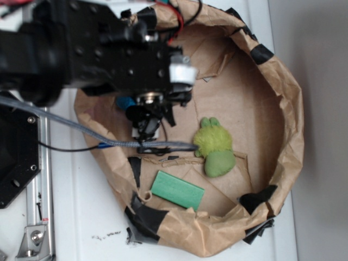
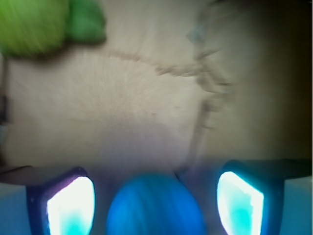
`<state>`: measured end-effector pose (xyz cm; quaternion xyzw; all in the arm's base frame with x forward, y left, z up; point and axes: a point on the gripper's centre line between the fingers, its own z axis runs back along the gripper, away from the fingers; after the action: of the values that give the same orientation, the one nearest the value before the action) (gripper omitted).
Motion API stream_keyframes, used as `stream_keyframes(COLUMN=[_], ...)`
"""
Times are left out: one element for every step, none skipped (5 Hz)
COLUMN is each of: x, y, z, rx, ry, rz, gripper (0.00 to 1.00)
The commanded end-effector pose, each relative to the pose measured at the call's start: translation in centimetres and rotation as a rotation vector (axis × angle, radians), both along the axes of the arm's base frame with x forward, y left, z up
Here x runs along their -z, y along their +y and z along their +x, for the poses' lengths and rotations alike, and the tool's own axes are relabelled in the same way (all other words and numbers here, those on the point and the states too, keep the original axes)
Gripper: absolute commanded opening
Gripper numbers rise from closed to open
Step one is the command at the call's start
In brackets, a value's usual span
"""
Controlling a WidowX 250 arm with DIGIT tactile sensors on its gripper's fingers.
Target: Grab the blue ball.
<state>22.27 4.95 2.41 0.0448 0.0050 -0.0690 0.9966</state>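
The blue ball (image 2: 155, 205) fills the bottom middle of the wrist view, lying between the two glowing pads (image 2: 71, 205) with a gap on each side. My gripper (image 2: 155, 204) is open around it, not touching it. In the exterior view only a sliver of the blue ball (image 1: 126, 103) shows under the black arm, at the left inside the brown paper ring (image 1: 288, 125). The gripper (image 1: 145, 120) hangs right beside it, its fingertips mostly hidden by the wrist.
A fuzzy yellow-green plush toy (image 1: 215, 147) lies in the middle of the ring, also at the top left of the wrist view as a green blur (image 2: 44, 24). A flat green block (image 1: 177, 190) rests near the ring's front wall. A grey cable (image 1: 81, 130) crosses the left wall.
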Motion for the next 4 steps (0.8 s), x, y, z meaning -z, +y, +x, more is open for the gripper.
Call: stream_keyframes(x=[0.5, 0.1, -0.8, -2.1], y=[-1.7, -1.8, -2.1, -2.2], z=[2.4, 1.8, 1.5, 1.8], rx=[0.174, 0.187, 0.221, 0.234], ry=[0.013, 0.021, 0.012, -0.003], rz=[-0.117, -0.087, -0.072, -0.068], gripper=[0.75, 0.00, 0.00, 0.00])
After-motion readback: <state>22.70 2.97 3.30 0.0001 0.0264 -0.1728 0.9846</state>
